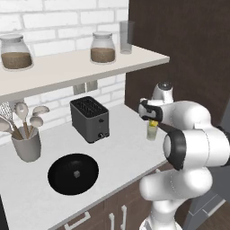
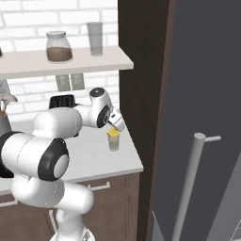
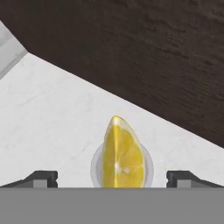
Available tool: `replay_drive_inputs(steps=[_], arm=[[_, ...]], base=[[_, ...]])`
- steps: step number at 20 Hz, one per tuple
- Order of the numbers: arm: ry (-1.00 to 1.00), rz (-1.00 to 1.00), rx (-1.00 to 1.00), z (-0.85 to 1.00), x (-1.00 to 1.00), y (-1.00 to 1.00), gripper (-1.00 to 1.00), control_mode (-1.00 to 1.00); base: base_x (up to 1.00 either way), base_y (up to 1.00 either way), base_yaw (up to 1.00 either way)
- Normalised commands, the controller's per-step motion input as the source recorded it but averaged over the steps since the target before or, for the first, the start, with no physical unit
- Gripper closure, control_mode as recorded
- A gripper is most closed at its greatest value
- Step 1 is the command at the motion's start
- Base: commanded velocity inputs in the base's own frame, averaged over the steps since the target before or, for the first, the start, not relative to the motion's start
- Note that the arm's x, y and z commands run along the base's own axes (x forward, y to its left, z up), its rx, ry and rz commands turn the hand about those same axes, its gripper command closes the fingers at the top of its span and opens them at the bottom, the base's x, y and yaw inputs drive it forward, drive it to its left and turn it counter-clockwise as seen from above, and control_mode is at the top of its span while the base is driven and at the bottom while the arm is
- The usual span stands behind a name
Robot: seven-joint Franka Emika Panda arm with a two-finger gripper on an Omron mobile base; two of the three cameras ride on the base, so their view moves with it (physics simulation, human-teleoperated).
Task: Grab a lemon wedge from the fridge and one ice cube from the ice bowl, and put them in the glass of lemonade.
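Note:
The glass of lemonade [image 1: 152, 131] [image 2: 113, 142] stands near the counter's right end, next to the dark wood panel. A yellow lemon wedge [image 1: 153, 122] [image 2: 113, 133] [image 3: 122, 153] sticks up out of it, its rind rising above the rim. My gripper [image 1: 150, 116] [image 2: 114, 123] [image 3: 116, 178] hangs just above the glass. It is open, fingertips [image 3: 43, 177] spread wide on either side of the wedge and touching nothing. The black ice bowl [image 1: 58, 175] sits at the counter's front left with one pale ice cube [image 1: 77, 174] in it. The grey fridge [image 2: 207, 84] stands at the right.
A grey toaster [image 1: 90, 119] stands behind the bowl and a cup of utensils [image 1: 27, 144] to its left. The shelf [image 1: 67, 69] above carries two jars [image 1: 103, 47] and a tall glass [image 1: 126, 37]. The fridge handle [image 2: 190, 183] juts out at the lower right.

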Motion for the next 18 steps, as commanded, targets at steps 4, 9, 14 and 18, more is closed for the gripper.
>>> replay_drive_inputs(steps=[4, 9, 14, 18], arm=[[0.00, 0.00, 0.00, 0.00, -0.40, 0.00, -1.00, -1.00], [0.00, 0.00, 0.00, 0.00, -0.68, 0.00, -1.00, -1.00], [0.00, 0.05, 0.00, 0.14, -0.64, 0.00, -1.00, -1.00], [0.01, 0.11, 0.08, 0.72, -0.30, 0.00, -1.00, -1.00]], base=[[0.00, 0.00, 0.00], [0.00, 0.00, 0.00], [0.00, 0.00, 0.00], [0.00, 0.00, 0.00]])
